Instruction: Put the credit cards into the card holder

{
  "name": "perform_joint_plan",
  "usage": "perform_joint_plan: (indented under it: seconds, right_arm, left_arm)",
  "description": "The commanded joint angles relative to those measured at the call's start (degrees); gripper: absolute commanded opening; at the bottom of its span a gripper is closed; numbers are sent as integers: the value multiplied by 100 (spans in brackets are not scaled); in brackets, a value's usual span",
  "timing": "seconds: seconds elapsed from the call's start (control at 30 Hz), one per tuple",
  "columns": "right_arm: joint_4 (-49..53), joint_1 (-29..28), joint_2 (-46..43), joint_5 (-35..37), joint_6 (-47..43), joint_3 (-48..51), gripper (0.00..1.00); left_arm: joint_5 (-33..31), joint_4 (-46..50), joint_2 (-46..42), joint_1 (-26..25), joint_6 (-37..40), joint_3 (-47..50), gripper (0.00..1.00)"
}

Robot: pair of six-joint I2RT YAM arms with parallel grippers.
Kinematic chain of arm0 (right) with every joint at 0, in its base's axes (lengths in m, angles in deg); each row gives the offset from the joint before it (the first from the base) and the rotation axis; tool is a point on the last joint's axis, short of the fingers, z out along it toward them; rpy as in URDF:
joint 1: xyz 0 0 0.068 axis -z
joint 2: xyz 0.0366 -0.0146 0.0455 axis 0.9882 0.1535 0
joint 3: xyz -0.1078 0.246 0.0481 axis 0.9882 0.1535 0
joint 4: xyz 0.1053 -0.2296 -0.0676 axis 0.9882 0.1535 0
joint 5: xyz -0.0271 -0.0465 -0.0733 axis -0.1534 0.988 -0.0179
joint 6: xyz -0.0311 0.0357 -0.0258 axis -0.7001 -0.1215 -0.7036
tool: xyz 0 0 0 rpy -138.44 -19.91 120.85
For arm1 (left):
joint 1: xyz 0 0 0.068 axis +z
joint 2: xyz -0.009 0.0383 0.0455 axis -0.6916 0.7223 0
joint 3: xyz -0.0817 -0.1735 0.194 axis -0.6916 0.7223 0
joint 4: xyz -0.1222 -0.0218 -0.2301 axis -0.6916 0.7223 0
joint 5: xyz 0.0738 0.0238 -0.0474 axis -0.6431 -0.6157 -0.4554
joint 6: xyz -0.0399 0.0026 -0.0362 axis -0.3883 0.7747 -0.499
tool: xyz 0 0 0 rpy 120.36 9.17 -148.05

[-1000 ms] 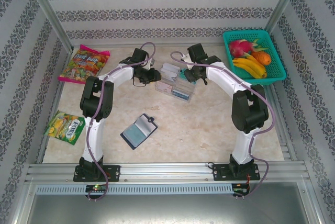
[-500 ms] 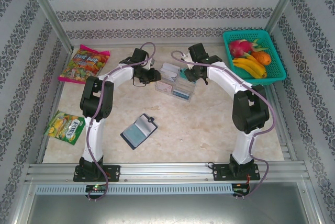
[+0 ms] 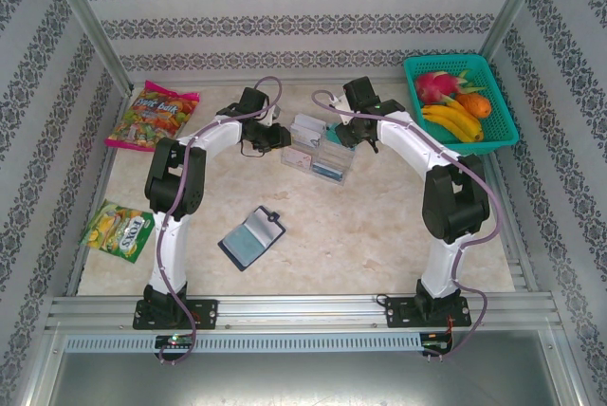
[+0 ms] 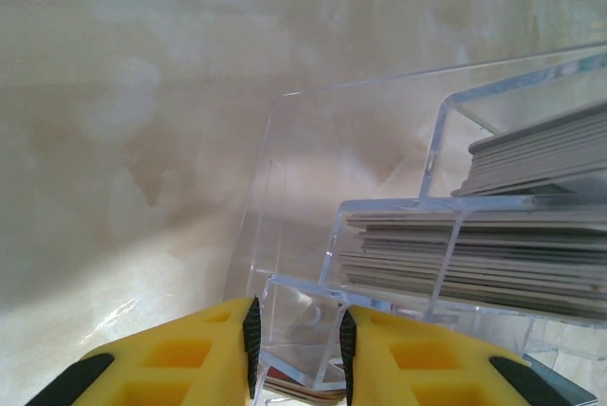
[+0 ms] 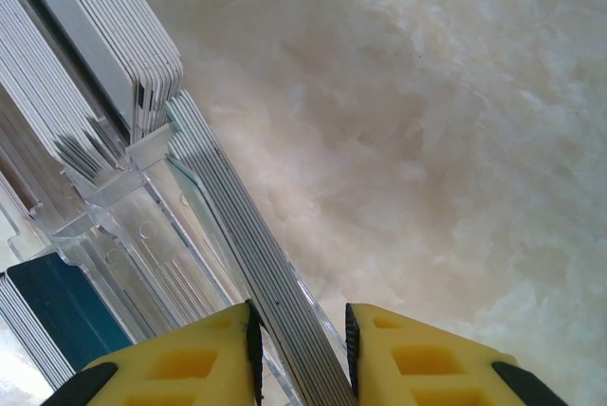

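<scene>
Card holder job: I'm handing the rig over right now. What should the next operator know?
Left gripper: open around a wall of the clear tray.
Right gripper: jaws either side of a stack of credit cards in that tray; firm grip unclear.
Card holder: open on the table, apart from both grippers.
Done: no card seen in it.
Remaining: lift cards, slot them into the holder.

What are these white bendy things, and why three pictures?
They are two white robot arms. One picture looks down from above; the others come from wrist cameras, showing each yellow-fingered end effector. On the table: a clear acrylic tray of grey-white plastic cards, an open dark blue wallet, two snack bags, a teal plastic basket of fruit. The left end effector straddles the tray's wall; the right end effector straddles a card stack, not yet pinching.
</scene>
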Motion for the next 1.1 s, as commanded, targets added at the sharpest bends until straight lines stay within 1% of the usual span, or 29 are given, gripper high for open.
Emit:
perform_joint_plan:
  seconds: [0.0, 0.07, 0.17, 0.47, 0.67, 0.9, 1.07]
  right_arm:
    - [-137, 152, -311, 118, 237, -9, 28]
    - [-147, 163, -313, 107, 246, -7, 29]
    - [-138, 178, -288, 106, 254, -15, 34]
    - [-129, 205, -244, 14, 263, -27, 35]
    - [-165, 203, -210, -16, 290, 2, 29]
    - [-112, 206, -191, -101, 273, -46, 17]
    - [-121, 204, -282, -179, 263, -27, 16]
  left_arm:
    - [-314, 352, 143, -37, 137, 88, 31]
    - [-312, 361, 138, -39, 134, 89, 31]
    - [-316, 359, 134, -34, 139, 86, 31]
    - [-307, 361, 143, -42, 139, 79, 31]
    - [-309, 379, 144, -34, 155, 71, 31]
    - [-304, 405, 161, -40, 148, 25, 31]
    - [-304, 429, 169, -36, 156, 18, 31]
